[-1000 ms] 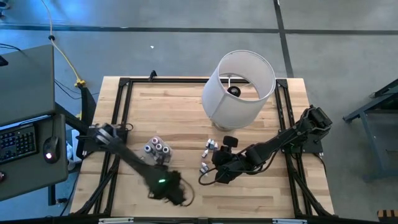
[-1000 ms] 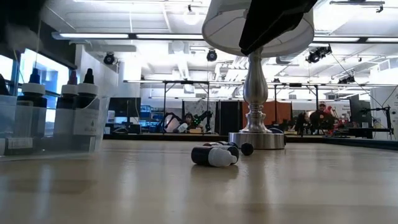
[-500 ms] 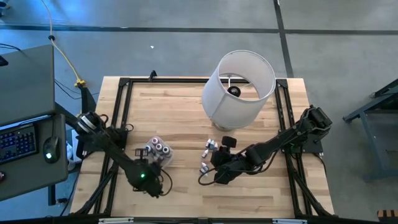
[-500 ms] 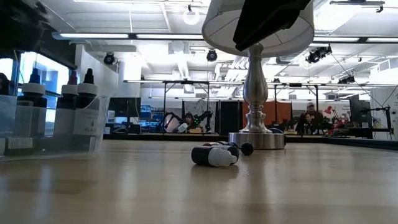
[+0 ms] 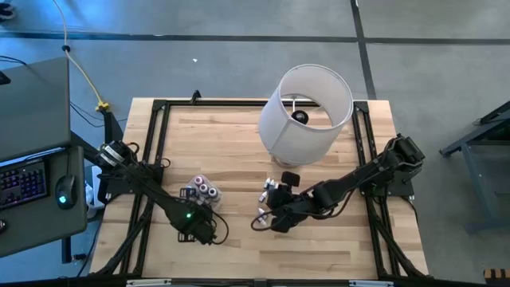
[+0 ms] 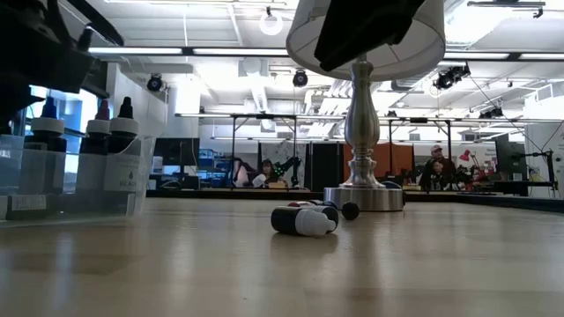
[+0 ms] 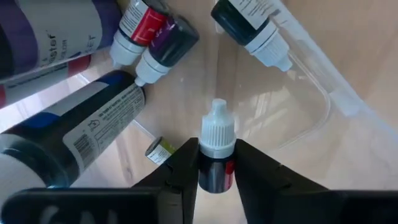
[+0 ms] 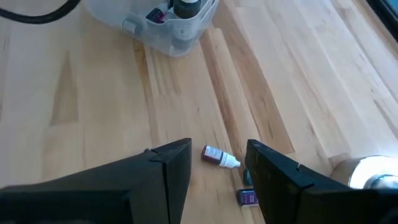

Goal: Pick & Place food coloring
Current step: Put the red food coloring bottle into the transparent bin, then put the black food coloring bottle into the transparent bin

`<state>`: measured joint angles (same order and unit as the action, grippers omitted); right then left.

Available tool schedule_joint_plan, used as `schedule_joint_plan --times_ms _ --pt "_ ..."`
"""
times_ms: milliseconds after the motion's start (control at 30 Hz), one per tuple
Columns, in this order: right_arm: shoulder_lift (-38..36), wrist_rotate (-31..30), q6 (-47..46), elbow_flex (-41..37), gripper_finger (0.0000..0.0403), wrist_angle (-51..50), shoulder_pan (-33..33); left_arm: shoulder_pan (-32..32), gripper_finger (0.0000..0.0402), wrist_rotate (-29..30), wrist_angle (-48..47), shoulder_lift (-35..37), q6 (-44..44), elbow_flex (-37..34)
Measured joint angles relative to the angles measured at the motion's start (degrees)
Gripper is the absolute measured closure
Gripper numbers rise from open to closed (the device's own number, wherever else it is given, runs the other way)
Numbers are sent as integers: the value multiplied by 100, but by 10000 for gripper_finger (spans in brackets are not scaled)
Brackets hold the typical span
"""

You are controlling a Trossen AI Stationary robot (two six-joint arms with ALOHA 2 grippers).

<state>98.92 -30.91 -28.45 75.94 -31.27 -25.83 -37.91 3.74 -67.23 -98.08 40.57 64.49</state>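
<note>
The food coloring bottles are tiny, dark or coloured with white caps. Several stand in a clear plastic tub point(image 5: 203, 194) point(image 6: 75, 172) point(image 7: 311, 93). A few lie on their sides on the table point(image 5: 269, 188) point(image 6: 304, 220), one of them point(image 8: 219, 157) below my right gripper. My left gripper point(image 5: 196, 224) point(image 7: 216, 152) is at the tub's near side, shut on one dark bottle with a white cap point(image 7: 216, 129). My right gripper point(image 5: 275, 212) point(image 8: 217, 148) is open above the loose bottles and touches nothing. My left gripper pinches the small bottle by its dark body point(image 7: 214, 173) between the two fingers point(image 7: 184, 167). The white cap sticks out past the fingertips, toward the tub below. The bottle is being lowered into the tub.
A big white lampshade point(image 5: 307, 112) stands on a metal lamp base point(image 6: 363, 195) at the table's far right, just beyond the loose bottles. Another small bottle point(image 8: 247, 198) lies near it. Black frame rails point(image 5: 155, 151) run along the table's edges. A desk with a keyboard stands left of the table.
My left gripper has moved from near the table's near edge leftward and toward the far side, up to the tub. My right gripper has shifted a little left over the loose bottles. The bottles on the table have not moved.
</note>
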Motion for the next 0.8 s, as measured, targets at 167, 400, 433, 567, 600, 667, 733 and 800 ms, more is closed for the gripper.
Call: schedule_joint_plan --times_ms 167,400,433,567,600,667,733,800 --pt "30 391 126 -2 254 10 -6 55 256 3 16 -2 -159 0" --pt "55 821 -101 -2 254 48 77 52 212 -420 -19 -2 237 0" --pt "82 906 -293 -2 254 39 78 48 210 -290 -18 -1 481 1" --pt "390 1020 -486 -2 254 28 51 -5 209 540 -92 168 951 12" --pt "486 1018 -476 -2 254 33 33 -36 209 729 -129 259 1003 51" --pt "691 1009 -535 -2 254 123 31 -136 208 1113 -194 448 1084 191" --pt "856 994 -704 -2 254 204 46 -290 208 1522 -231 675 1114 333" --pt "987 1028 -754 -2 254 294 116 -485 208 2025 -173 925 1130 456"
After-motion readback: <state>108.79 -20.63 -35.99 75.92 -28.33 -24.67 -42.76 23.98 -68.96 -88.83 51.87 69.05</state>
